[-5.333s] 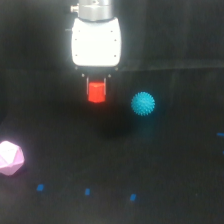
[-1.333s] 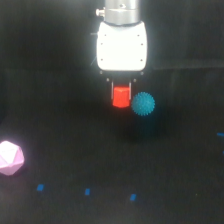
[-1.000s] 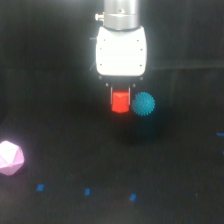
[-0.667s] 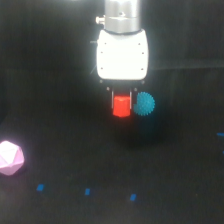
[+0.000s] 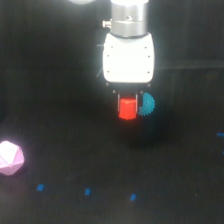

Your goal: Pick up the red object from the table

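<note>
One red object (image 5: pixel 127 109) in the frame, and it's sitting right between the gripper's (image 5: pixel 128 106) dark fingers, which are clamped on it from both sides. It's a small, bright red-orange chunk, blocky and roughly cylinder-ish; the picture is too soft to count facets. The top of it is tucked up under the white gripper body, the lower half sticks out below the fingertips. Whether it's resting on the table (image 5: pixel 60 100) or just off it, I honestly can't tell from this angle.

The arm comes straight down from the top of the exterior view: silver wrist section, then a boxy white housing, then the fingers.

Just beside the red piece, on the exterior view's right, there's a cyan spiky ball (image 5: pixel 148 104), partly hidden behind the gripper finger. Looks touching or nearly so, can't say which.

Well apart, near the exterior view's left edge, a pale pink polyhedron (image 5: pixel 10 158) lies on the black matte surface. A few small blue marks (image 5: pixel 87 191) dot the tabletop toward the bottom.
</note>
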